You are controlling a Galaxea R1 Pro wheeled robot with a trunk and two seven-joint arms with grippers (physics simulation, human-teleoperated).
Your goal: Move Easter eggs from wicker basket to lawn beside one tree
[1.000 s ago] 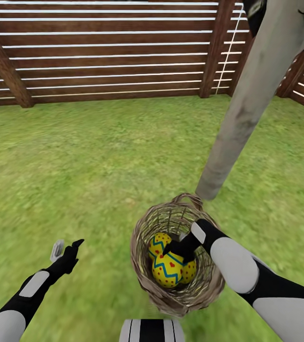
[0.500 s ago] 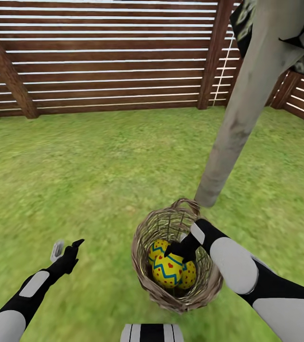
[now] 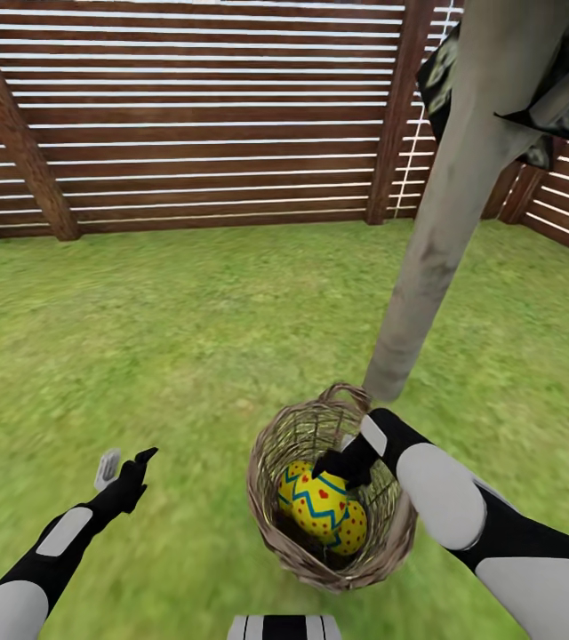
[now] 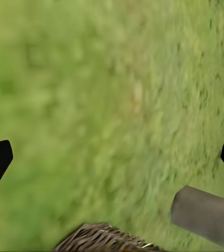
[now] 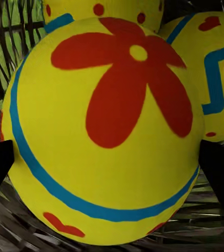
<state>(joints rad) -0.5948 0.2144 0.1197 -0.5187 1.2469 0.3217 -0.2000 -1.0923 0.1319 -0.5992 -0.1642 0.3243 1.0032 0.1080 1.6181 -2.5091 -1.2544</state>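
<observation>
Wicker basket (image 3: 271, 524): holds Easter eggs (image 3: 322, 511).
Right gripper (image 3: 336, 461): jaws apart, inside basket.
Left gripper (image 3: 125, 464): apart, empty.
Tree (image 3: 436, 240): just behind basket.

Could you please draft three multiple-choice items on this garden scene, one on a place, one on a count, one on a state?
1. Where is the wicker basket?
A. at the foot of the tree
B. against the fence
C. on a stepping stone

2. How many Easter eggs show in the right wrist view?
A. one
B. two
C. three

3. How is the left end effector?
A. shut on an egg
B. open over the lawn
C. inside the basket

Key: 1 A, the trunk rises just behind its rim; 2 C, parts of two eggs show behind the near one; 3 B, its fingers stand apart above grass.
</observation>
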